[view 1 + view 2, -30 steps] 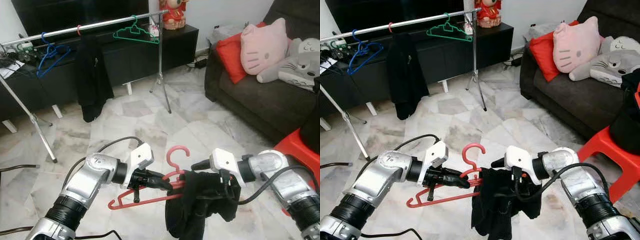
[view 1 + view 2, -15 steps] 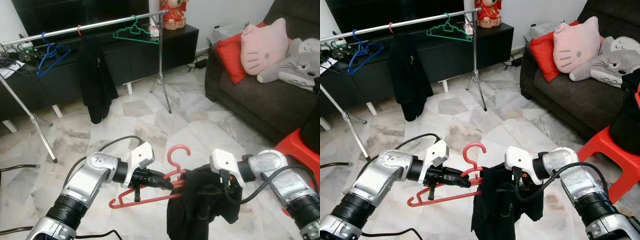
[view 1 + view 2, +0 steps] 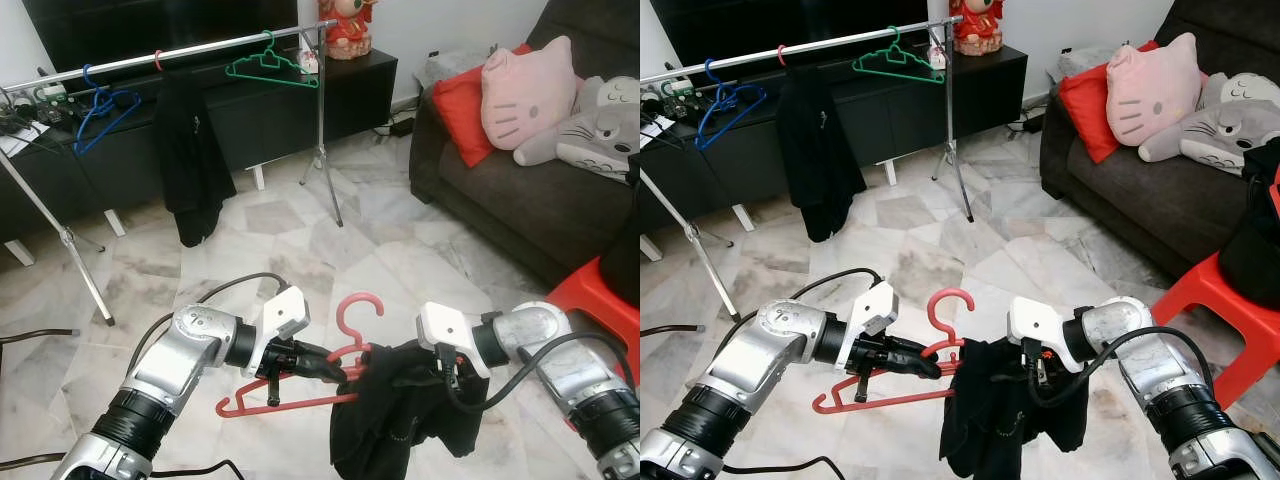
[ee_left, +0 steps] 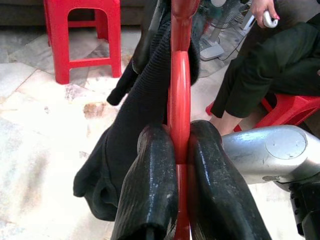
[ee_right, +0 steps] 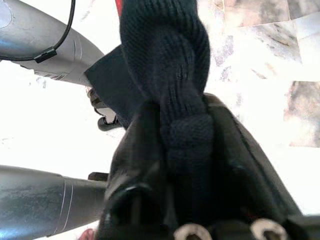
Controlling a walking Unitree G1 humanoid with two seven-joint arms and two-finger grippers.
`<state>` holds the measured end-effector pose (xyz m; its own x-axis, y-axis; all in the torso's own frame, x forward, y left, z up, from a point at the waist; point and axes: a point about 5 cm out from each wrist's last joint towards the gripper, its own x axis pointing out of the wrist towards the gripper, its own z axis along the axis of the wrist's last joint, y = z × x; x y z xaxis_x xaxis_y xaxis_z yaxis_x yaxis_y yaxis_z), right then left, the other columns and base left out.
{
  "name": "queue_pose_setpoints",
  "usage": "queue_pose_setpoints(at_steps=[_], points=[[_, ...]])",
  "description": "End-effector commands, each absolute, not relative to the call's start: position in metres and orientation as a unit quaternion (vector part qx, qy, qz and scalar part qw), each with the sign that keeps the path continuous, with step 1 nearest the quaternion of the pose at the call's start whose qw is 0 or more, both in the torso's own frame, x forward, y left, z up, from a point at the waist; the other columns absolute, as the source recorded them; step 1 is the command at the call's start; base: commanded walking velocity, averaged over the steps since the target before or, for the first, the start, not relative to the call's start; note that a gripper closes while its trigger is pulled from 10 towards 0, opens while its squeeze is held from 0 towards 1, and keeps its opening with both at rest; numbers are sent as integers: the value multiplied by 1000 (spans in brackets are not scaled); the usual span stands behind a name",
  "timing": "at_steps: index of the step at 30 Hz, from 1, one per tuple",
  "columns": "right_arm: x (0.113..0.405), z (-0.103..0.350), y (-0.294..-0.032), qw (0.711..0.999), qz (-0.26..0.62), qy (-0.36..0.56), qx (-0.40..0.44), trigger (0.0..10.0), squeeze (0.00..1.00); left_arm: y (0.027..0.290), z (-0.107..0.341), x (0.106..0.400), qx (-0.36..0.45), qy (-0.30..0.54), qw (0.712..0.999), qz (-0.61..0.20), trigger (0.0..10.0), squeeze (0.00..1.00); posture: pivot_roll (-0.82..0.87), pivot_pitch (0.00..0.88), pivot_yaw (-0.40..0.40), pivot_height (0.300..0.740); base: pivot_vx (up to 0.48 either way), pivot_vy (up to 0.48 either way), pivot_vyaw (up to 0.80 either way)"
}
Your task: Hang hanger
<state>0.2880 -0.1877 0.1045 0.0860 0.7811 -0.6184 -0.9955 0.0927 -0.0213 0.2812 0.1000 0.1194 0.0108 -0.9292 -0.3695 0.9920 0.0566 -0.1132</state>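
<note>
A red hanger [image 3: 300,392] is held low in front of me, hook up. My left gripper [image 3: 338,371] is shut on its neck; in the left wrist view the fingertips [image 4: 155,165] clamp the red bar [image 4: 179,105]. A black knitted garment [image 3: 400,420] drapes over the hanger's right side. My right gripper [image 3: 425,375] is shut on that garment, and the knit [image 5: 172,80] runs between its fingers [image 5: 135,165]. The clothes rail [image 3: 190,50] stands across the room ahead.
The rail carries a blue hanger [image 3: 100,105], a black garment [image 3: 190,150] and a green hanger [image 3: 270,65]. A dark sofa [image 3: 520,190] with plush toys is on the right, a red stool [image 3: 600,300] beside it. A seated person [image 4: 270,65] appears in the left wrist view.
The black garment has slid slightly along the hanger and hangs a little lower; both arms have stayed almost in place.
</note>
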Motion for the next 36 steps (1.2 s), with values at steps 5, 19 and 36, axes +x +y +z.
queue_pose_setpoints(at_steps=[5, 19, 36], points=[[289, 105, -184, 692, 643, 233, -232, 0, 0, 97, 136, 287, 96, 143, 707, -686, 10000, 0, -118, 5, 8, 727, 0, 0, 0], [287, 103, -177, 690, 650, 232, -218, 0, 0, 92, 139, 301, 123, 125, 728, -663, 10000, 0, -112, 16, 8, 727, 0, 0, 0], [282, 88, -193, 685, 627, 276, -247, 0, 0, 108, 132, 300, 151, 159, 701, -679, 10000, 1000, -112, 0, 10, 727, 0, 0, 0]])
